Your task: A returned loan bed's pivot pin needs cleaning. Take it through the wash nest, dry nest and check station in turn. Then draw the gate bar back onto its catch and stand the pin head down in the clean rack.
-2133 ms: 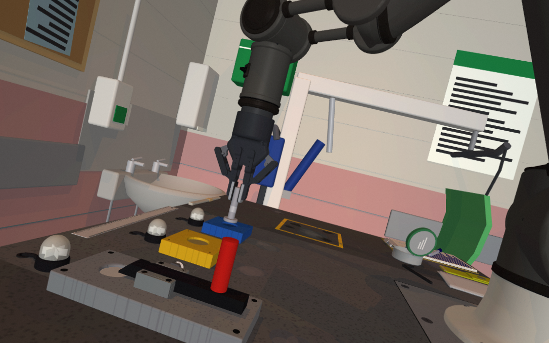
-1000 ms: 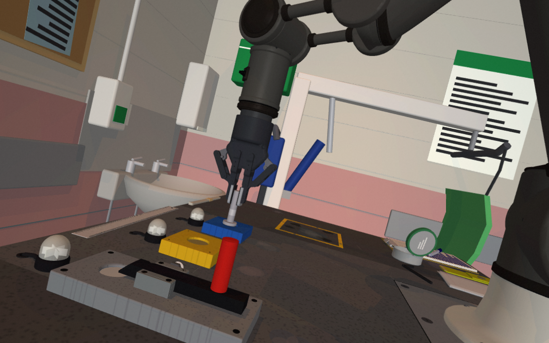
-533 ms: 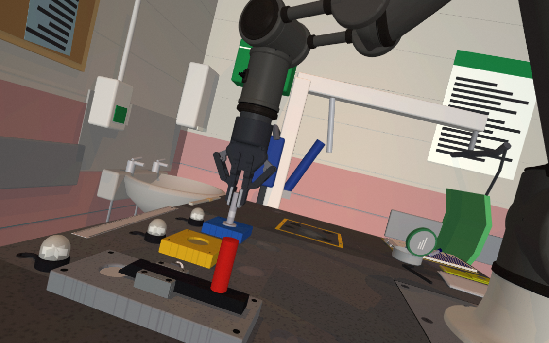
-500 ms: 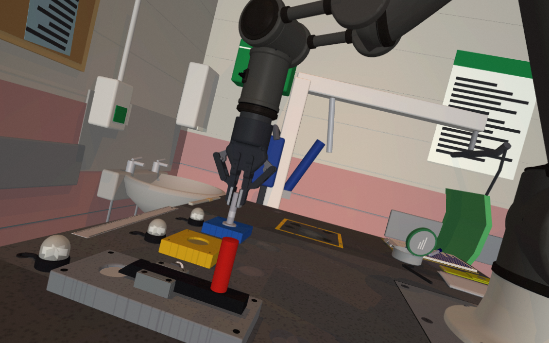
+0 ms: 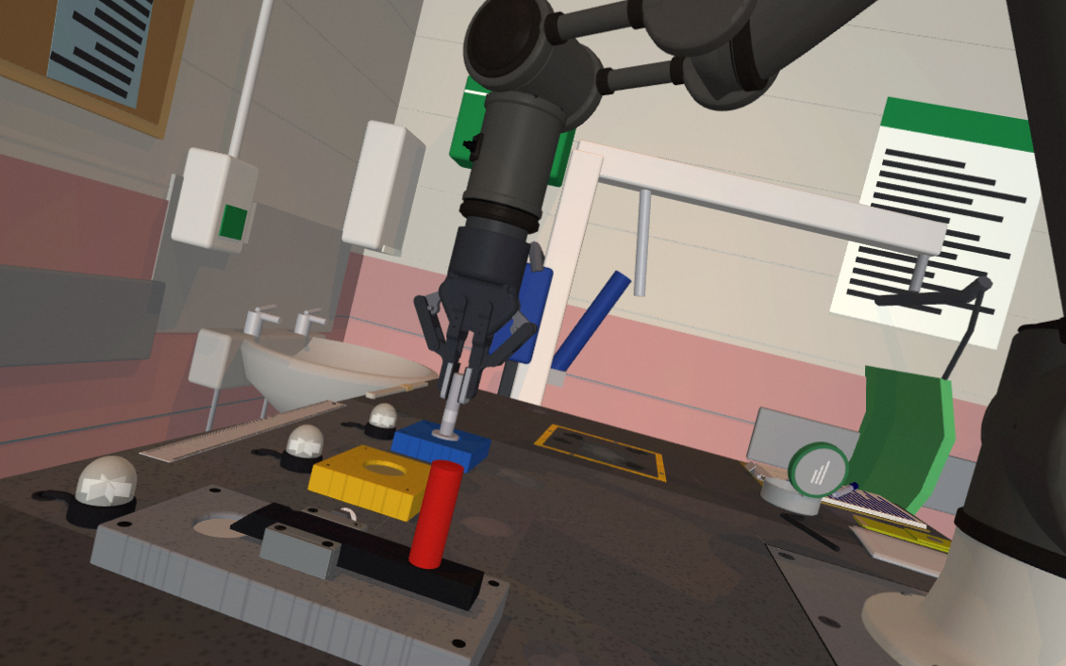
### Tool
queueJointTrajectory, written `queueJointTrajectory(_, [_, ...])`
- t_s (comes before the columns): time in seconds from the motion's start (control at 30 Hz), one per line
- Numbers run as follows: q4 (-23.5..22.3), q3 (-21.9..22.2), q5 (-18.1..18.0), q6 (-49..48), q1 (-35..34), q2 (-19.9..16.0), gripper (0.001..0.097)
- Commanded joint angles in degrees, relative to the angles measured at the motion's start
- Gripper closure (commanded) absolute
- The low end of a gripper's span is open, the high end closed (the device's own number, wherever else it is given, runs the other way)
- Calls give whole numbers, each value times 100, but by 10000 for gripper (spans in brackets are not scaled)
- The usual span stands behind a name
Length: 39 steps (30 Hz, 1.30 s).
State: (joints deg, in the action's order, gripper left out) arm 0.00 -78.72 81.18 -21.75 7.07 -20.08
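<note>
On the dark bench, a blue nest block [image 5: 441,445] sits behind a yellow nest block [image 5: 367,480] with a round hole. The grey pivot pin [image 5: 451,415] stands upright with its wider head down in the blue block. In front, a grey rack plate [image 5: 298,561] carries a black gate bar [image 5: 357,552] with a tall red handle [image 5: 437,514], and a round hole [image 5: 220,524] shows at the plate's left end. A yellow-bordered pad [image 5: 601,451] lies on the bench to the right. My gripper [image 5: 458,385] hangs straight over the blue block, closed around the top of the pin.
A white gantry frame [image 5: 707,204] with hanging grey rods stands behind the bench, a blue bar [image 5: 591,320] leaning by it. Three domed lamps [image 5: 106,487] line the left edge. A green curved chute [image 5: 903,440], a round gauge [image 5: 817,470] and papers crowd the right side.
</note>
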Motion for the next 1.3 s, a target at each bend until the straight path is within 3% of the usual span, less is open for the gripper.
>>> queueJointTrajectory(0.0, [0, 7, 0, 0, 0, 5, 901])
queueJointTrajectory(0.5, [0, 8, 1, 0, 0, 5, 901])
queueJointTrajectory(0.93, [0, 8, 1, 0, 0, 5, 641])
queueJointTrajectory(1.27, [0, 8, 1, 0, 0, 5, 641])
